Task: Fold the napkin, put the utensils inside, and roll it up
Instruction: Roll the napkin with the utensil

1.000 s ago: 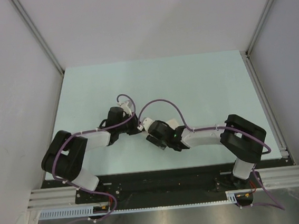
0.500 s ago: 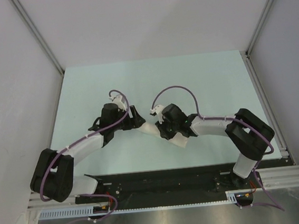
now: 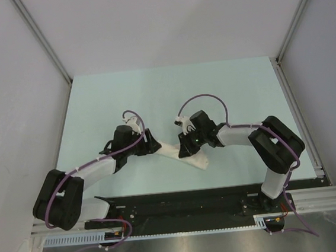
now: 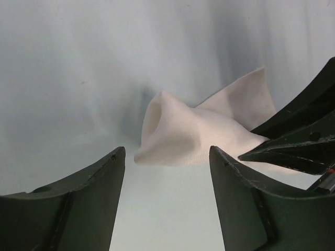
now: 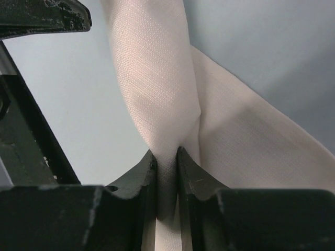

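Observation:
The cream-white napkin (image 3: 199, 161) lies bunched in a long narrow strip on the pale table, between my two grippers. In the right wrist view, my right gripper (image 5: 166, 154) is shut on a fold of the napkin (image 5: 157, 78), with cloth pinched between the fingers. My left gripper (image 4: 166, 151) stands open just short of the napkin's (image 4: 193, 133) puffed end and holds nothing. From above, the left gripper (image 3: 153, 144) is to the left of the strip and the right gripper (image 3: 184, 150) is on its middle. The utensils are hidden from view.
The pale green table (image 3: 212, 86) stretches behind the arms, bounded by grey walls with metal rails at left (image 3: 40, 37) and right (image 3: 300, 107). A black base plate (image 3: 175, 205) runs along the near edge. Purple cables loop over both wrists.
My left gripper has opened, released the napkin and drawn back to the left. My right gripper has shut on the napkin and barely moved.

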Action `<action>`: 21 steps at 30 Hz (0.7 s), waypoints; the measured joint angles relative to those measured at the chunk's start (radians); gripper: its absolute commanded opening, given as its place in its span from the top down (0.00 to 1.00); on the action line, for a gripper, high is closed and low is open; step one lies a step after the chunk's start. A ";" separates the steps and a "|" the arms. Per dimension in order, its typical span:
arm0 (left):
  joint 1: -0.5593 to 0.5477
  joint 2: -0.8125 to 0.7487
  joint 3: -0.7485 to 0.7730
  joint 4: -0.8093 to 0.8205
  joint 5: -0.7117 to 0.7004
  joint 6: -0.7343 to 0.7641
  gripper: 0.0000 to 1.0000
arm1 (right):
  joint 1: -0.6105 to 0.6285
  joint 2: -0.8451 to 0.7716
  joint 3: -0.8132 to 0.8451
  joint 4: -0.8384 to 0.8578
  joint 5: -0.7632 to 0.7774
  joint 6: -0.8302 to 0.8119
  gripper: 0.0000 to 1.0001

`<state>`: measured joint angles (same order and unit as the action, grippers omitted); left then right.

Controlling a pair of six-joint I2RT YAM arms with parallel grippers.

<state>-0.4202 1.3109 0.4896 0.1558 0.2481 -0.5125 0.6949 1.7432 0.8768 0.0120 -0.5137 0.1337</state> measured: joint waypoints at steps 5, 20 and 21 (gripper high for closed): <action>0.000 0.018 -0.018 0.057 0.026 -0.014 0.36 | -0.024 0.024 0.006 0.012 -0.064 0.025 0.79; 0.000 0.118 -0.033 0.177 0.052 -0.048 0.81 | -0.069 0.095 0.038 0.024 -0.207 0.064 0.68; 0.000 0.119 -0.034 0.180 0.055 -0.049 0.83 | -0.069 0.095 0.040 0.020 -0.210 0.065 0.60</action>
<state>-0.4206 1.4296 0.4561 0.3363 0.3027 -0.5613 0.6258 1.8385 0.9173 0.0319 -0.7235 0.1989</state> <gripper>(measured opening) 0.264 0.278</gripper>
